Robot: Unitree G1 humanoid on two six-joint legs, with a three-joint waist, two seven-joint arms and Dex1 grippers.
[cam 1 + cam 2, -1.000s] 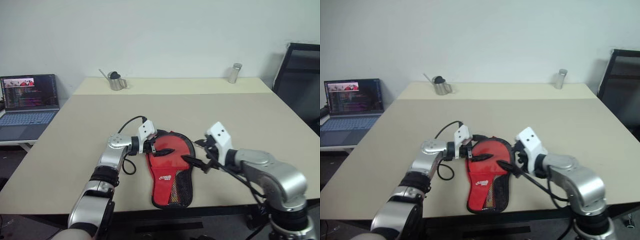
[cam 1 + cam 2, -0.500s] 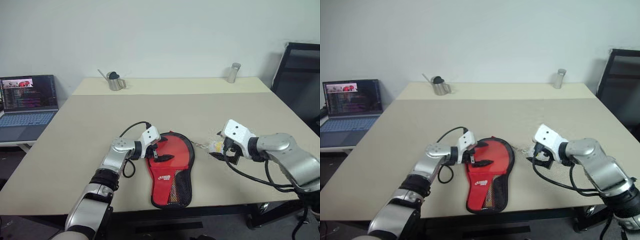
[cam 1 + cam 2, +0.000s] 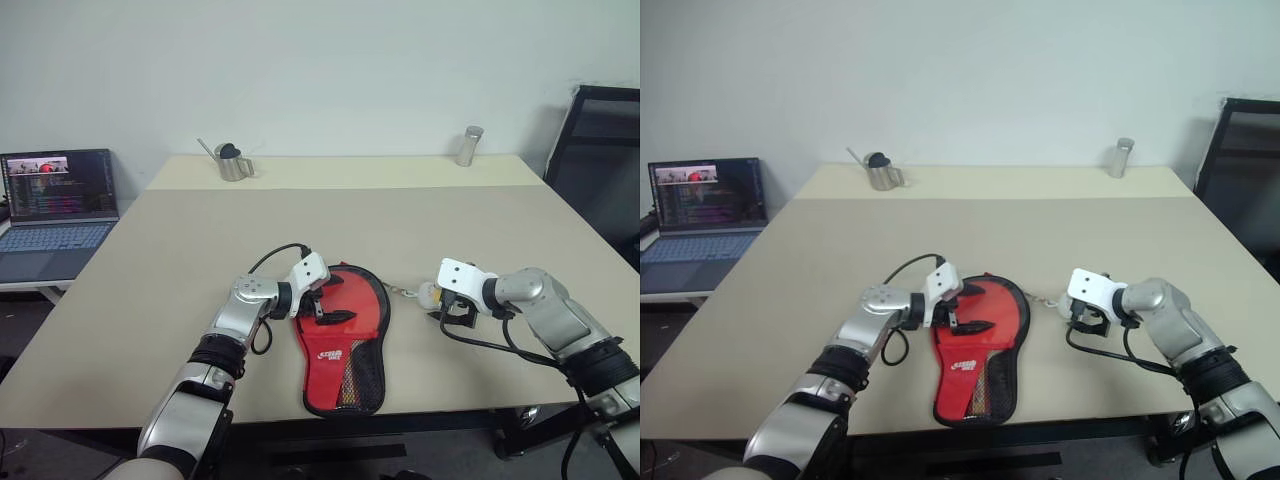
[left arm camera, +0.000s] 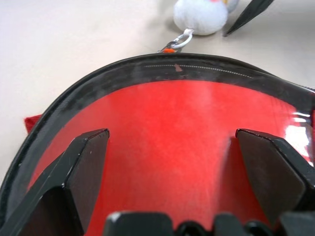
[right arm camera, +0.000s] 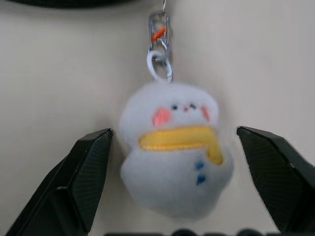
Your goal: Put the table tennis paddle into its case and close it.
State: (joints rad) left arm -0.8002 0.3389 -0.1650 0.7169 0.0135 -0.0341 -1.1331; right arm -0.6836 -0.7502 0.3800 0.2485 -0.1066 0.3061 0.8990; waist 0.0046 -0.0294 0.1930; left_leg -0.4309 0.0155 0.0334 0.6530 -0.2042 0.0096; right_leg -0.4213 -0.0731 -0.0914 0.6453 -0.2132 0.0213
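Note:
The case (image 3: 340, 345) lies flat near the table's front edge, red panel up, black rim and mesh pocket toward me. The table tennis paddle is hidden. My left gripper (image 3: 330, 305) is open over the case's round head, and its fingers (image 4: 83, 167) straddle the red panel (image 4: 172, 147). A white plush charm (image 5: 172, 162) with a yellow scarf hangs from the zipper by a small clip (image 5: 160, 32) and lies on the table right of the case. My right gripper (image 5: 173, 132) is open with one finger on each side of the charm (image 3: 428, 294), gaps showing on both sides.
An open laptop (image 3: 58, 205) sits on a side surface at far left. At the table's far edge stand a small metal watering can (image 3: 232, 162) and a metal cylinder (image 3: 467, 146). A black chair (image 3: 600, 160) stands at the right.
My right gripper has left the case's right edge, swung out to the right and rolled down onto the plush charm. The left gripper has stayed over the case's head.

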